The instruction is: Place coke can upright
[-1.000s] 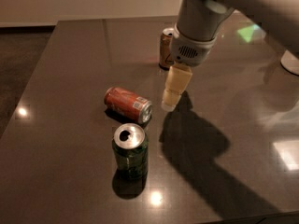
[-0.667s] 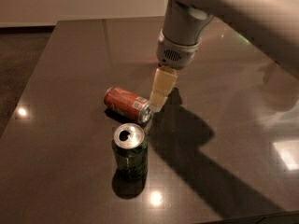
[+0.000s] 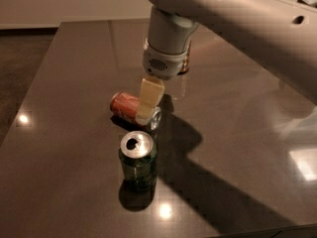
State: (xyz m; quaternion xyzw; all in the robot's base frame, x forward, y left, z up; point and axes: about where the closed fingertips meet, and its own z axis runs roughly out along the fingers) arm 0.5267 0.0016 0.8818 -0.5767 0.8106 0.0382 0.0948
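Dark glossy surface, glare spots all over. Arm comes in from the far right corner, wrist pointing down around the middle.

Green can stands upright with its top open, between the middle and the near edge. Coke can lies on its side just beyond it, toward the far edge. Its silver end faces the right edge. It's close to the green can, but I see no contact.

Hand sits right over the coke can's silver end, at or just above it. Can't tell whether it's spread, closed or already pinching.

Can isn't upright, so I'd call this the grasp stage, early in the task.

Risks:
- Round can on a slick surface: an off-centre touch could roll it into the green can or away toward the far edge.
- A grip that near the end may let it pivot when tipped up.
- The green can is close enough that the swing upright could knock it over.
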